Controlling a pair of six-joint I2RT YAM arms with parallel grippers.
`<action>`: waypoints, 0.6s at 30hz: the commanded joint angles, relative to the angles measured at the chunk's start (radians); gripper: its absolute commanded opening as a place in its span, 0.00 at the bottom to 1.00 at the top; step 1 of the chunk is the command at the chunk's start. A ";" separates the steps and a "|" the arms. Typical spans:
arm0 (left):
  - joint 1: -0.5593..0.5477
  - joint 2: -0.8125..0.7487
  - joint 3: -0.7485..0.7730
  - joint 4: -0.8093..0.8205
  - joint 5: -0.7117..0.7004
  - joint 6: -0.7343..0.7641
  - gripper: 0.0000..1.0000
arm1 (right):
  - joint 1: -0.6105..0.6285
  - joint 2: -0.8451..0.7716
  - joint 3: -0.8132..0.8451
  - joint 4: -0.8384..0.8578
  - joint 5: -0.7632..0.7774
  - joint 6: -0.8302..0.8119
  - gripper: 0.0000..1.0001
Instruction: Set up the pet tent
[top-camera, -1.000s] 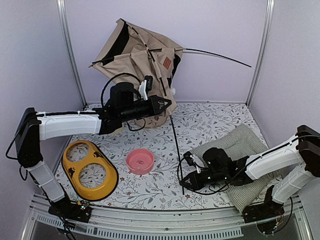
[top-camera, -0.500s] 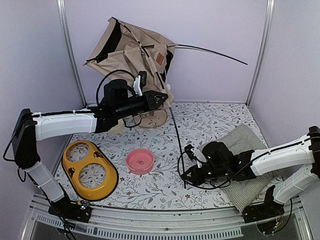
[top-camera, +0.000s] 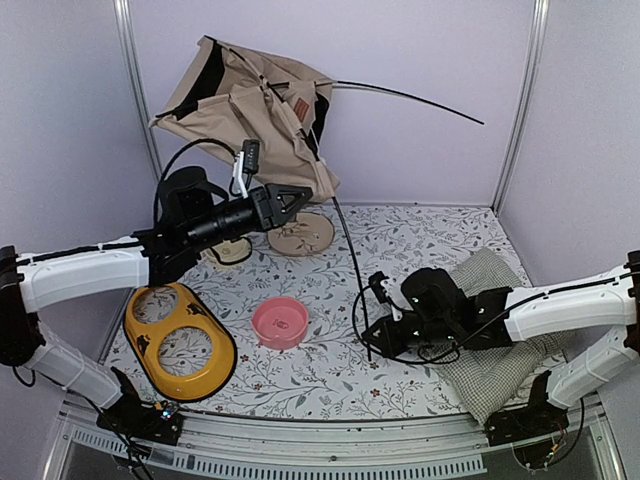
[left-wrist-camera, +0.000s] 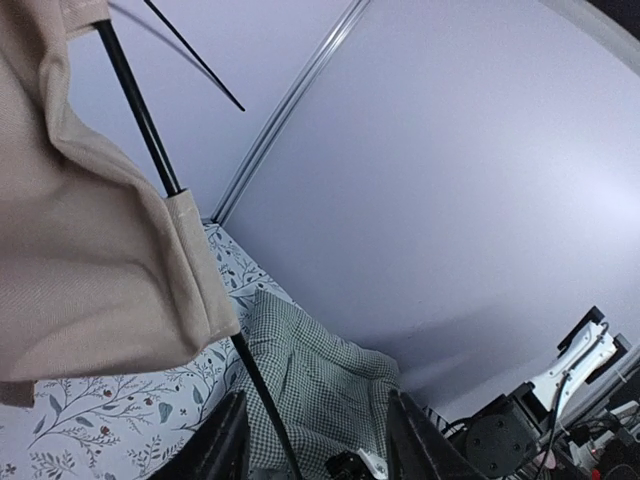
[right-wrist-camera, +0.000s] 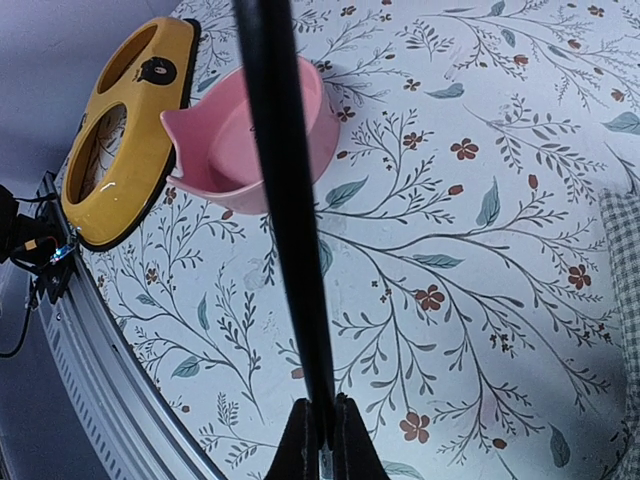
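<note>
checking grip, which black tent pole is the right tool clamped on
The pole slanting down from the tent, pinched near its lower end by the right tool; the other pole juts free up high.

We record a yellow twin-hole bowl stand (top-camera: 172, 327) lying flat at the near left of the floral-printed tabletop (top-camera: 430, 240). A pink bowl (top-camera: 280, 322) sits just right of it, not touching. A green-checked quilted cushion (top-camera: 488, 272) lies at the near right. A round beige disc (top-camera: 310, 235) rests towards the back wall, with a second, partly hidden disc (top-camera: 230, 253) to its left.
</note>
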 joint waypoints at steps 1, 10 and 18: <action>0.007 -0.087 -0.110 0.021 -0.003 0.014 0.45 | -0.006 -0.027 0.069 0.048 0.068 -0.003 0.00; 0.160 -0.090 -0.331 0.141 0.043 -0.148 0.42 | -0.005 -0.014 0.105 0.045 0.052 -0.010 0.00; 0.295 0.113 -0.301 0.419 0.204 -0.279 0.48 | -0.005 -0.020 0.119 0.043 0.047 -0.011 0.00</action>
